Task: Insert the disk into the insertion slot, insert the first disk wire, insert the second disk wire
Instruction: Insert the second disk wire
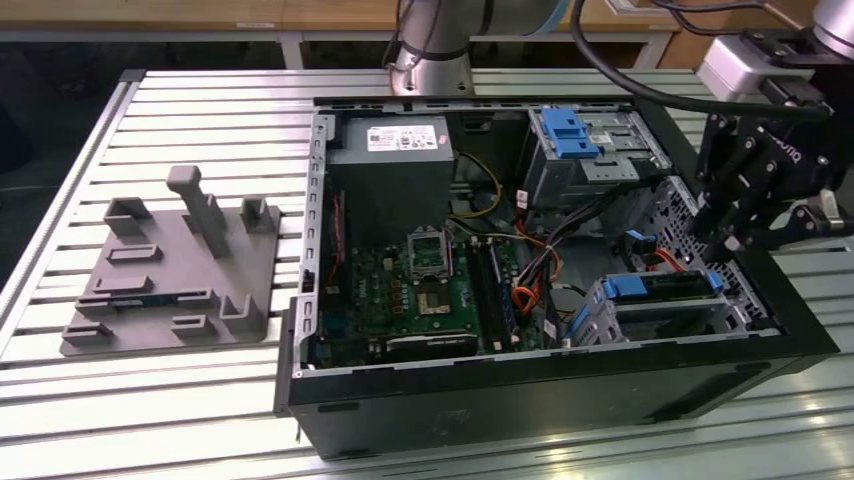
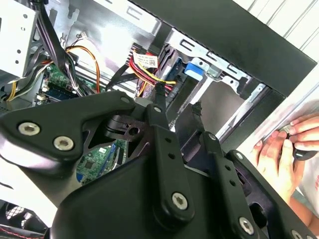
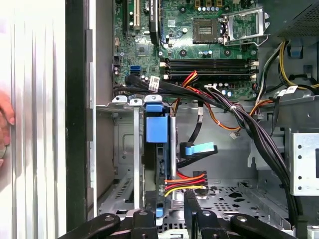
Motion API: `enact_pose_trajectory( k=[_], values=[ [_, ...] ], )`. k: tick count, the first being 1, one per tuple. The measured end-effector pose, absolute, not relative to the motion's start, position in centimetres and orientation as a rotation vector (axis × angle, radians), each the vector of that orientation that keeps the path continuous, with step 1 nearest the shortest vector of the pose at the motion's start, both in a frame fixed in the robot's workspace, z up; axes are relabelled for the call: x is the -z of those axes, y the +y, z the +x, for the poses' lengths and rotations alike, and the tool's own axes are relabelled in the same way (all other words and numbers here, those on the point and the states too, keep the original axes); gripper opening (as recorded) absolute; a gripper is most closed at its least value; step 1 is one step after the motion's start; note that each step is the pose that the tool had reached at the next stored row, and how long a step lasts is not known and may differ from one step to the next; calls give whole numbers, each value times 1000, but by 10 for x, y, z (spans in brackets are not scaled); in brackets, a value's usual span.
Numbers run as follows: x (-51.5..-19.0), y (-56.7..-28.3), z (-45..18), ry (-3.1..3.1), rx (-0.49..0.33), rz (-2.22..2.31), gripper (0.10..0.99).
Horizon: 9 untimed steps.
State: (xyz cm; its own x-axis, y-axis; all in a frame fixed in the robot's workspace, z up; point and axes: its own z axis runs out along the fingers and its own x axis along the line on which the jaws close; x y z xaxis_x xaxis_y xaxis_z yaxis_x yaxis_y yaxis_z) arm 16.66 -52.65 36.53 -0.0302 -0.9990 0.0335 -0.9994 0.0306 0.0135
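1. Disk (image 1: pixel 663 288) in its blue carrier sits inside the insertion slot (image 1: pixel 595 318), the low silver cage at the exterior view's right of the black computer case (image 1: pixel 534 392). In the first wrist view the disk (image 3: pixel 154 130) stands edge-on between the cage's metal walls (image 3: pixel 124 147).
2. A red, yellow and black power wire (image 3: pixel 188 181) runs to the disk's edge; I cannot tell whether its plug is seated.
3. A blue-tipped data cable (image 3: pixel 200 148) lies just beside the disk.
4. In the exterior view the gripper (image 1: pixel 730 246) hangs over the case's right wall, above the cage.
5. In the second wrist view the gripper (image 2: pixel 177 102) has its two fingers partly apart, with nothing between them. In the first wrist view the gripper (image 3: pixel 167 206) is near the power wire.
6. A person's hand (image 2: pixel 277 149) rests outside the case wall.
7. The case lies open on a slatted metal table (image 1: pixel 200 130), with a grey moulded fixture (image 1: pixel 174 285) well apart at the exterior view's left.
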Motion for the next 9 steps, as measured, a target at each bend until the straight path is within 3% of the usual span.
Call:
enact_pose_trajectory(
  k=[9],
  values=[
    [-365, -503, 164, -2178, -151, 2110, 361]
  ],
)
